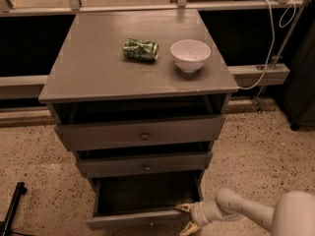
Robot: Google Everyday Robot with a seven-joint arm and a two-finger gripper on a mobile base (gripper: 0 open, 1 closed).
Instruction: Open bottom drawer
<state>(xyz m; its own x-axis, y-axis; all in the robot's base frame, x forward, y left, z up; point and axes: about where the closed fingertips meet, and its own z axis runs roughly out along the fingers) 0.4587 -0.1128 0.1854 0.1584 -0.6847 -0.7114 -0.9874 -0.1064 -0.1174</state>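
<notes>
The bottom drawer (142,219) of the grey cabinet stands pulled out, its dark inside (145,193) showing from above. Its front lies at the bottom edge of the view, and its knob (150,224) barely shows. My gripper (187,217) sits at the drawer's right front corner. One yellowish fingertip (184,208) lies on the drawer's rim and the other (188,228) hangs outside, below the front. The white arm (236,211) reaches in from the lower right.
The middle drawer (145,163) and top drawer (141,132) are each pulled out a little. A crushed green can (141,49) and a white bowl (190,55) rest on the cabinet top (98,68). A black pole (12,204) stands at lower left on speckled floor.
</notes>
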